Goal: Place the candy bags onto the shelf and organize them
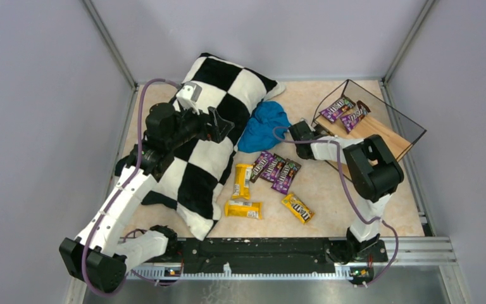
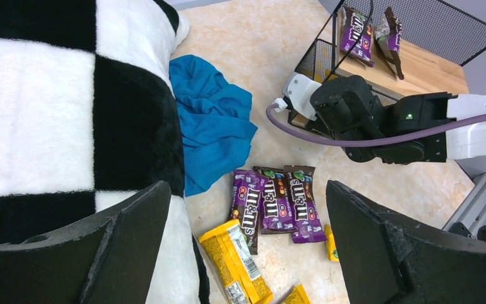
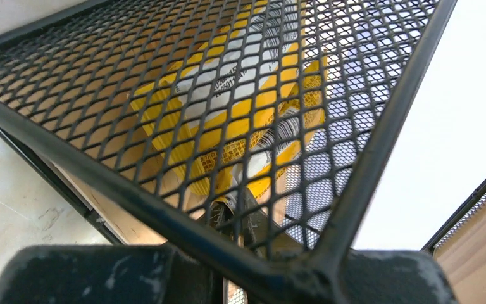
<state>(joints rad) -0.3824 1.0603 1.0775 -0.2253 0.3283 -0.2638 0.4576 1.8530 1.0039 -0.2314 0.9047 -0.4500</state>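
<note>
The shelf (image 1: 380, 130) stands at the back right with two purple candy bags (image 1: 345, 113) on its top board; it also shows in the left wrist view (image 2: 430, 69). My right gripper (image 1: 304, 131) reaches into the shelf's left side at the lower tier. Through the shelf's mesh (image 3: 101, 82), its fingers (image 3: 240, 221) are pinched on the end of a yellow candy bag (image 3: 228, 133). Three purple bags (image 1: 275, 170) and three yellow bags (image 1: 242, 180) (image 1: 243, 209) (image 1: 297, 208) lie on the table. My left gripper (image 1: 218, 126) is open and empty above the pillow's right edge; the purple bags (image 2: 278, 202) show between its fingers.
A black-and-white checkered pillow (image 1: 215, 133) covers the left half of the table under my left arm. A blue cloth (image 1: 264, 125) lies crumpled between the pillow and the shelf. Grey walls close in the table on three sides.
</note>
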